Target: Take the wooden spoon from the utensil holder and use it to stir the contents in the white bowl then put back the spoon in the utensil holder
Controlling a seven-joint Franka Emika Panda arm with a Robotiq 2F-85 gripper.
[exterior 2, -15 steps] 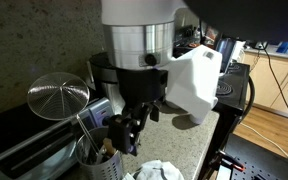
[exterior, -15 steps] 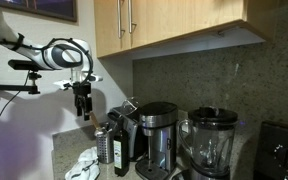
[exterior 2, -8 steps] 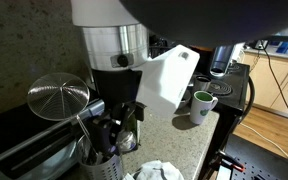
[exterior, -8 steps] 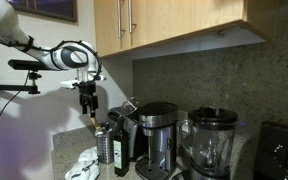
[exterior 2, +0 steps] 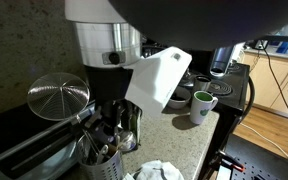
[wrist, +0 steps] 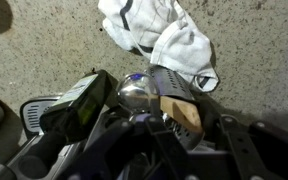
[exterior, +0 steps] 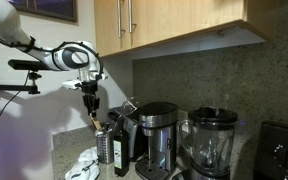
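Hanging over the counter in an exterior view, the gripper [exterior: 90,102] sits directly above the utensil holder [exterior: 103,145], and the wooden spoon [exterior: 92,120] rises from the holder up to it. In an exterior view from close by, a wire strainer [exterior 2: 59,95] stands beside the arm. In the wrist view, pale wood lies between the dark fingers, with a white cloth [wrist: 159,35] beyond. I cannot tell whether the jaws clamp the spoon.
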